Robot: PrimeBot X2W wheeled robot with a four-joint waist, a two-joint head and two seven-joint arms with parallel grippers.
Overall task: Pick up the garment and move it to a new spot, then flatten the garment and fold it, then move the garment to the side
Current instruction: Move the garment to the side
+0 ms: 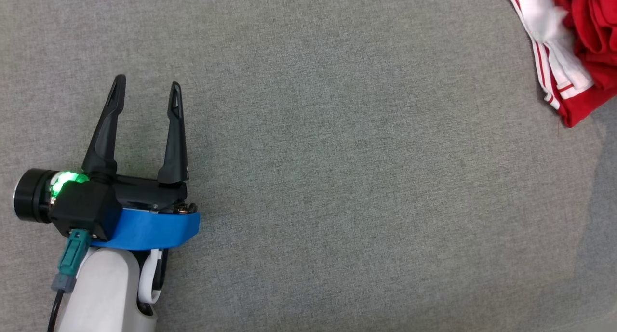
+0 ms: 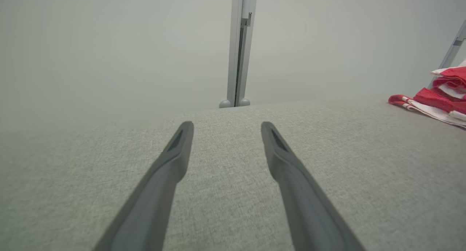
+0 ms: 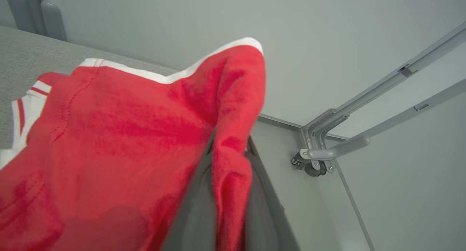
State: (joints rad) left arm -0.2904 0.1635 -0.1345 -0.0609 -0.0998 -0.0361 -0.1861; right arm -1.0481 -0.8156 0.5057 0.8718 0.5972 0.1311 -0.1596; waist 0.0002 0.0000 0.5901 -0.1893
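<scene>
The garment [image 1: 576, 43] is red with white striped trim, bunched at the far right top corner of the grey surface; in the left wrist view the garment [image 2: 433, 101] lies at the right edge. My right gripper [image 3: 227, 145] is shut on a red fold of the garment [image 3: 120, 134], which drapes over and between its fingers and hides their tips. My left gripper [image 1: 147, 87] rests at the lower left, open, with nothing between its fingers [image 2: 174, 152], far from the cloth.
Grey fabric tabletop [image 1: 337, 153] spreads across the head view. A pale wall with a vertical metal post [image 2: 240, 47] stands behind the table's far edge. Grey metal frame bars [image 3: 364, 120] run beyond the table on the right.
</scene>
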